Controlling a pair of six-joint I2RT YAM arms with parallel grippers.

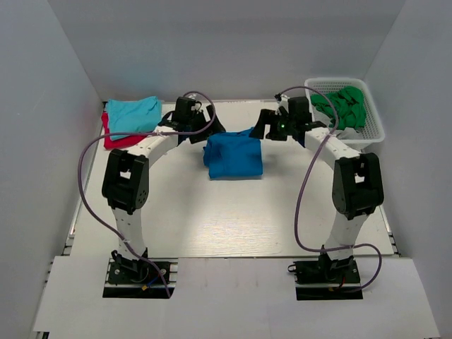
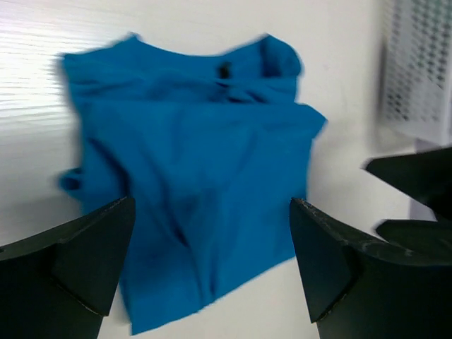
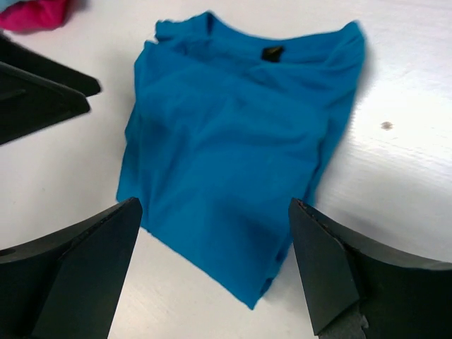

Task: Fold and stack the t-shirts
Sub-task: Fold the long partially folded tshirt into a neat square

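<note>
Both jaws stand wide open, and neither one holds anything. My left gripper (image 1: pixel 203 121) hangs over the far left corner of the royal-blue t-shirt (image 1: pixel 233 157). My right gripper (image 1: pixel 265 128) hangs over its far right corner. They are near each other, with a gap between them.

The blue shirt lies on the white table (image 1: pixel 212 219), a bit past the middle, between my two arms. It is folded into a small, rough block. It is not very neat, and some wrinkles run down it. From my wrists I can see its neck hole with a small dark tag inside. No finger touches the cloth.

The turquoise t-shirt (image 1: pixel 133 113) sits in the far left corner of the table, on top of the red t-shirt (image 1: pixel 113 138). The red one peeks out at the left and near sides. These two are well apart from the blue shirt.

A white basket (image 1: pixel 371 131) with small holes stands in the far right corner. Green cloth (image 1: pixel 343 106) is bunched up inside it.
</note>
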